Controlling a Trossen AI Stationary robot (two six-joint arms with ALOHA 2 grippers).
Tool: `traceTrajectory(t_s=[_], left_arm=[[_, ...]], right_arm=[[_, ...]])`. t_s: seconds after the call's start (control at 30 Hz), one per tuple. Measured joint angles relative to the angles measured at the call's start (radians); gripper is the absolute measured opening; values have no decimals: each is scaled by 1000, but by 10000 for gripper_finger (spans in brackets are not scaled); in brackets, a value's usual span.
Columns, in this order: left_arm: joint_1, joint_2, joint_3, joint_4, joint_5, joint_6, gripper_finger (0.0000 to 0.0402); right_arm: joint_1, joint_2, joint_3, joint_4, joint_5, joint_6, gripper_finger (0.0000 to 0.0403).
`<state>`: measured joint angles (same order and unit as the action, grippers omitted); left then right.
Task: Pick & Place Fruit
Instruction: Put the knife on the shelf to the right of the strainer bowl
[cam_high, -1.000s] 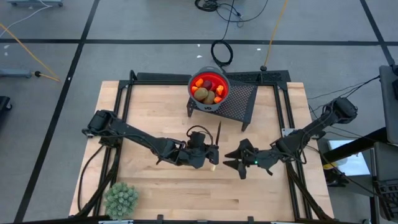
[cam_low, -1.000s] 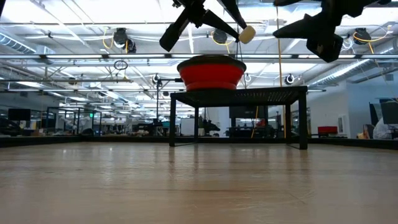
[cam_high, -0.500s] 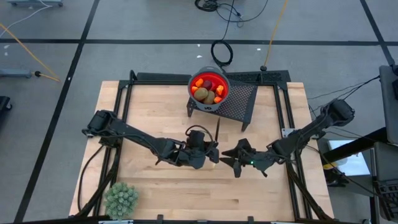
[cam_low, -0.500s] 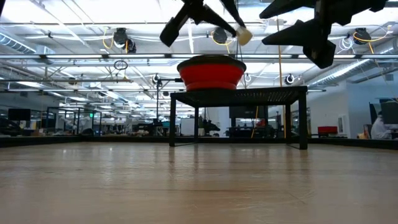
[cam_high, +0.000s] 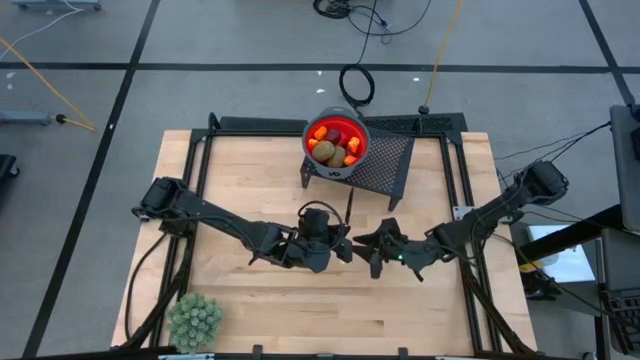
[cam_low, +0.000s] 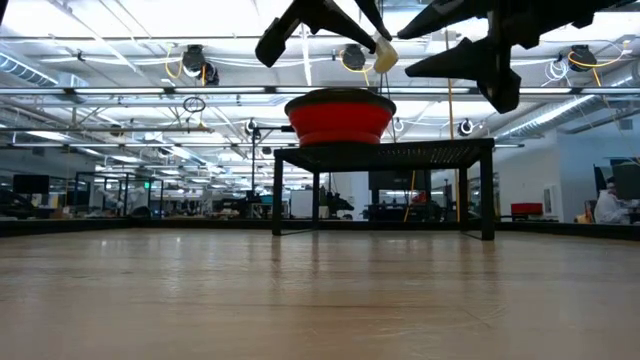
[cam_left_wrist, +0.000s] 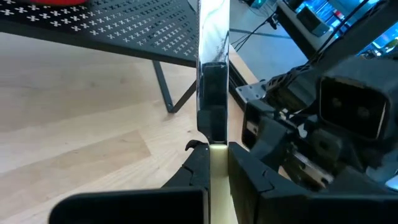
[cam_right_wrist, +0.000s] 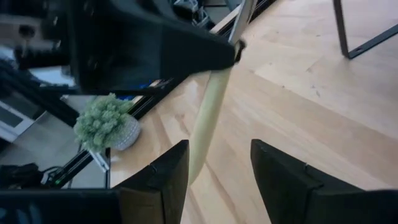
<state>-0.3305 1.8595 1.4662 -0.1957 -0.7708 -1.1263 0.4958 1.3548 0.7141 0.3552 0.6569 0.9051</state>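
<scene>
Apparently the fruit (cam_high: 336, 144) already lay in the red bowl (cam_high: 352, 134); left claw (cam_high: 343, 246) clenched the knife (cam_left_wrist: 212, 118), right claw (cam_high: 372, 252) released beside it.

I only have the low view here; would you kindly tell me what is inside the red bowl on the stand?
Observer: The fruit lies in the bowl: brown ovals with red and orange pieces.
Operator: What is the left gripper holding?
Observer: The left gripper is shut on a knife, blade pointing toward the stand.
Operator: And the right gripper?
Observer: The right gripper is open, lined up with the knife's pale handle.
</scene>
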Motion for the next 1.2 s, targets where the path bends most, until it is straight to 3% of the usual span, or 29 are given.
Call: traceTrajectory(t_s=[1.0,1.2], left_arm=[[23,0,0,-26,1,4,21],[23,0,0,-27,1,-5,21]], right_arm=[[-58,37,1,81,-30,11,164],[-58,37,1,81,-27,20,148]])
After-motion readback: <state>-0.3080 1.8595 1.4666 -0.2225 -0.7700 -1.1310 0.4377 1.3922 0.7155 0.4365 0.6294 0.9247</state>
